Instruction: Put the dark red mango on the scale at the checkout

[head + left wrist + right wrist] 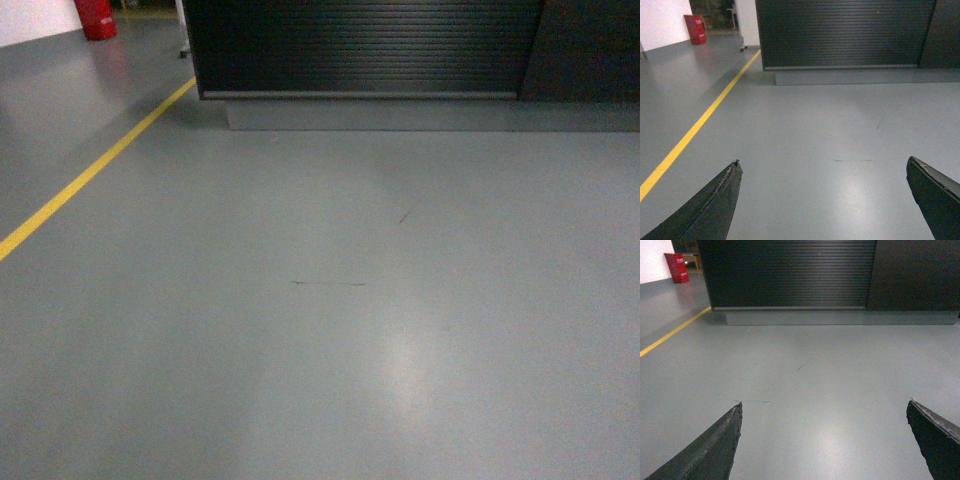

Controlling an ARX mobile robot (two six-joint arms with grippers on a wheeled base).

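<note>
Still facing checkout [360,50] across bare floor, approach step prob. Left gripper [822,200] & right gripper [822,440] both spread wide, holding nothing. Mango, scale not showing anywhere. Needing to find fruit next.

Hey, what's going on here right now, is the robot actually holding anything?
No, nothing is being handled. The robot faces the checkout across bare grey floor, with only its ribbed front and grey base in view. The left gripper and right gripper are both open and empty, fingers spread wide. No mango or scale shows in any view. A yellow line runs along the floor on the left.
</note>
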